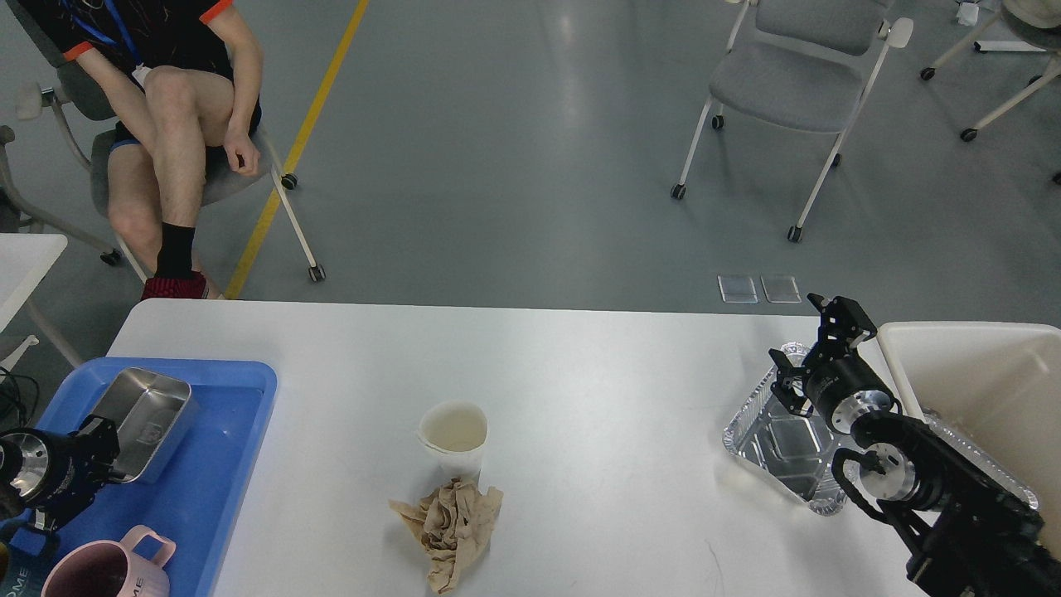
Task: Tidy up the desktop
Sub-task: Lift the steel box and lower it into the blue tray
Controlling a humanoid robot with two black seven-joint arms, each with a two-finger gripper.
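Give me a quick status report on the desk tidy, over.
Right gripper open, empty, above foil tray. Left gripper at steel box, state unclear. Desktop holds paper cup, crumpled napkin.

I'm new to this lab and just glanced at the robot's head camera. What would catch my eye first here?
Probably the crumpled brown paper napkin lying against the white paper cup, alone near the middle of the white rectangular desktop. Next, the bright blue plastic tray at the left edge, holding a steel rectangular container and a pink mug. At right, the black right gripper hangs over a shiny foil tray beside a cream-white bin.
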